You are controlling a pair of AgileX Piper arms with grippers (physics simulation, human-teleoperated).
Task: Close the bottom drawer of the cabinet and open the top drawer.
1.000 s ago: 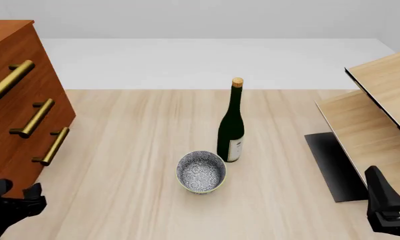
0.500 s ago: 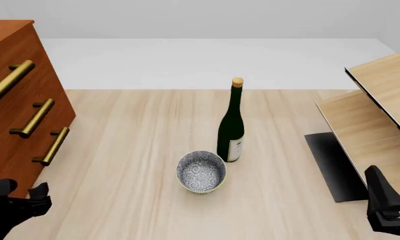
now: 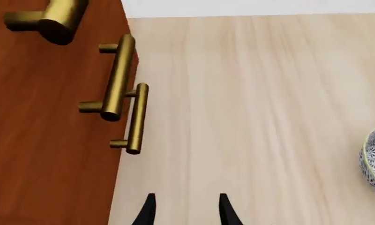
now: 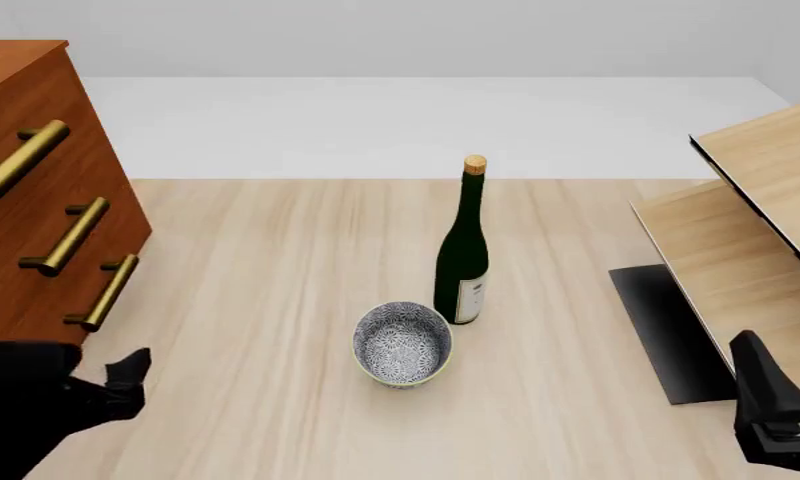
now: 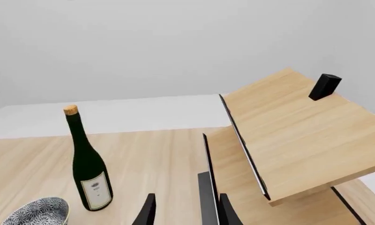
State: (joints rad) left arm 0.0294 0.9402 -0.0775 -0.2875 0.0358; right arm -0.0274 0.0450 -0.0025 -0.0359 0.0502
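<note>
Left gripper (image 3: 184, 211) is seen with fingers apart (nothing held) low beside the cabinet (image 4: 27, 150), near the bottom drawer (image 4: 47, 320), which sits flush; top drawer (image 4: 13, 130) is shut too.

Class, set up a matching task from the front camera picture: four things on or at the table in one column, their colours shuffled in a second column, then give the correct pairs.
Things:
1. cabinet
2. wine bottle
3. bowl
4. shelf unit

Colours:
A. dark green glass with a cork stopper
B. pale light wood
C. reddish-brown wood with brass bar handles
D. blue-and-white speckled pattern

Pairs: 1-C, 2-A, 3-D, 4-B
</note>
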